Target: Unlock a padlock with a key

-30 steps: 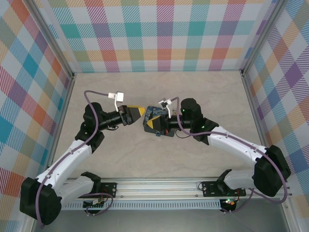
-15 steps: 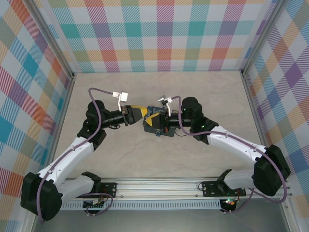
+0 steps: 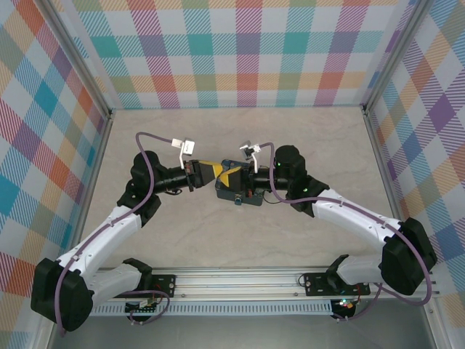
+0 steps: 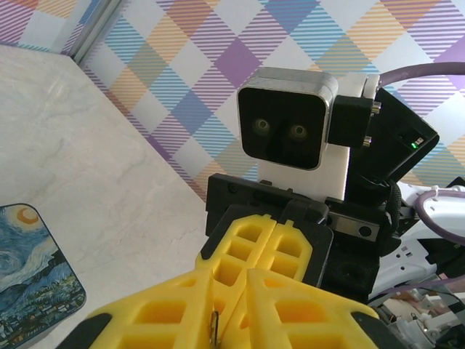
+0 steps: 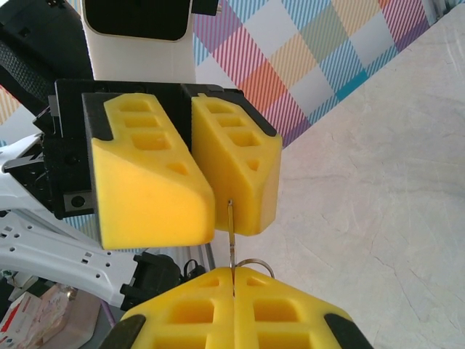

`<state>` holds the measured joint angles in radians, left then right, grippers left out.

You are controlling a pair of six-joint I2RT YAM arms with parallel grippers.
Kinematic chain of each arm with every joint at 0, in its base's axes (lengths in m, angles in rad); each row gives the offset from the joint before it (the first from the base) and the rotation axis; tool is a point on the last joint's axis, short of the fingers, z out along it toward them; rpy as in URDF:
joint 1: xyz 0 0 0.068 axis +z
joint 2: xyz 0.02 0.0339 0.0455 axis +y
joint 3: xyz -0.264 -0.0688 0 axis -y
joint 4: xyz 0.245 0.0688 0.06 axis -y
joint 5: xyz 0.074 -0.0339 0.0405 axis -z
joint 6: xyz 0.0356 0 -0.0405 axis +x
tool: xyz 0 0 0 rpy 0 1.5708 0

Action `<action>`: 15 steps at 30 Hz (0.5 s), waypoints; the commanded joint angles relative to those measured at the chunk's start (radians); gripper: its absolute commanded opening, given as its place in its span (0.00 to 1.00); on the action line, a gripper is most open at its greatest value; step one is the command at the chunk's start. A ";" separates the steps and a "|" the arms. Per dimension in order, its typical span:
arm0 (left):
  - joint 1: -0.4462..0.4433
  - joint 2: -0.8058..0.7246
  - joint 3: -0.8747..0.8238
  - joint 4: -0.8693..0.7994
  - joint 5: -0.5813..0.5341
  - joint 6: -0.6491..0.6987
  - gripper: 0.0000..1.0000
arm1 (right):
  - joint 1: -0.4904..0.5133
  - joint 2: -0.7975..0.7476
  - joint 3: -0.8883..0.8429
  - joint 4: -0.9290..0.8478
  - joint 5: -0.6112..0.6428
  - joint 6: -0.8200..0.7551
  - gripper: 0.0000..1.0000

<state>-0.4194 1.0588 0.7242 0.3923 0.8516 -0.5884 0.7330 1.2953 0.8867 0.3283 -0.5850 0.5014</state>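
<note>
In the top view the left gripper [image 3: 216, 174] and the right gripper [image 3: 226, 177] are meeting tip to tip just left of the frame's centre, above the pale marbled table [image 3: 305, 138]. The painted tin [image 3: 245, 195] is lying just under the right gripper in the picture, partly covered by it. In the right wrist view the right gripper's yellow fingers, at the bottom edge, are pressing tightly together on the key [image 5: 231, 243]. The key is standing up from their seam in the middle of the frame. Its upper end is overlapping the lower edge of one finger of the left gripper; whether it is touching there cannot be told. A small wire ring [image 5: 251, 264] is sitting just to the right of the key. The left gripper's fingers are still closing. In the left wrist view, near the bottom centre, a thin metal sliver [image 4: 213, 329] is sitting between them. Whether this sliver belongs to the padlock cannot be told.
</note>
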 commanded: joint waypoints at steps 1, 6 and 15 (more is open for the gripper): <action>-0.013 -0.002 0.034 -0.006 0.026 0.028 0.14 | -0.009 0.012 0.031 0.056 0.009 0.015 0.05; -0.016 -0.007 0.039 -0.018 0.012 0.036 0.00 | -0.018 0.007 0.034 0.024 -0.005 0.011 0.08; -0.033 -0.020 0.058 -0.022 -0.029 0.036 0.00 | -0.099 -0.032 -0.059 0.215 -0.169 0.124 0.45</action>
<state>-0.4370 1.0580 0.7399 0.3653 0.8314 -0.5632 0.6437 1.2781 0.8486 0.4061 -0.6643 0.5728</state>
